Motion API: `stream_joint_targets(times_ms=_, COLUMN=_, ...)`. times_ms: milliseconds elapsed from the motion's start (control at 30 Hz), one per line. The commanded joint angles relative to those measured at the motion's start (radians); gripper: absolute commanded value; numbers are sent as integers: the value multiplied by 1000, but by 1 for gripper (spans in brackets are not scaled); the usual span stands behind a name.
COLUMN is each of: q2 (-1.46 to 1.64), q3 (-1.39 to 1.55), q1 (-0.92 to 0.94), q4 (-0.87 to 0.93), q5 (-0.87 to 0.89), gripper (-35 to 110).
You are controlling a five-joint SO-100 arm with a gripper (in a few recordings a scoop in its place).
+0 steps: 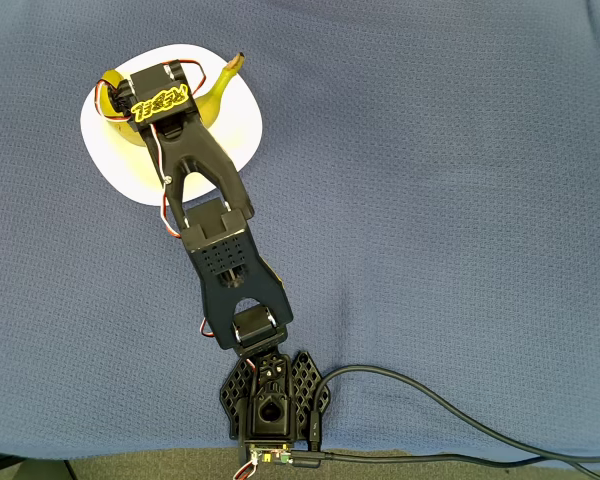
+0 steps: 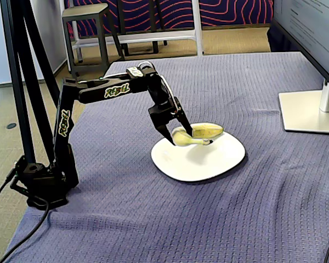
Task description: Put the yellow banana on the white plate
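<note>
The yellow banana [image 1: 221, 84] hangs over the white plate [image 1: 236, 138], its brownish stem tip pointing past the plate's top edge in the overhead view. My black gripper [image 1: 166, 98] hangs straight over its middle and hides that part. In the fixed view the two fingers come down on either side of the banana [image 2: 209, 130], and yellow fills the gap between them at the gripper [image 2: 181, 138]. The banana is held a little above the plate [image 2: 208, 163], its underside clear of the glossy surface.
A blue-grey cloth [image 1: 440, 200] covers the table. A monitor foot [image 2: 310, 112] stands at the right of the fixed view. A black cable [image 1: 430, 405] runs from the arm's base [image 1: 270, 400] along the near edge. A stool [image 2: 88, 27] stands beyond the table.
</note>
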Motion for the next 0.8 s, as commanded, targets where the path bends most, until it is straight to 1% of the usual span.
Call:
stream_joint_targets(times_ms=0, q2=15, q3=-34, q1=14, q4=-34, q5=-5, gripper=0)
stream_joint_targets(times_ms=433, q2=-9, q3=31, q1=40, q4=-69, q5=-38, gripper=1)
stream_joint_targets(times_ms=767, q2=-5, q3=40, q1=41, q4=-83, q5=-44, gripper=14)
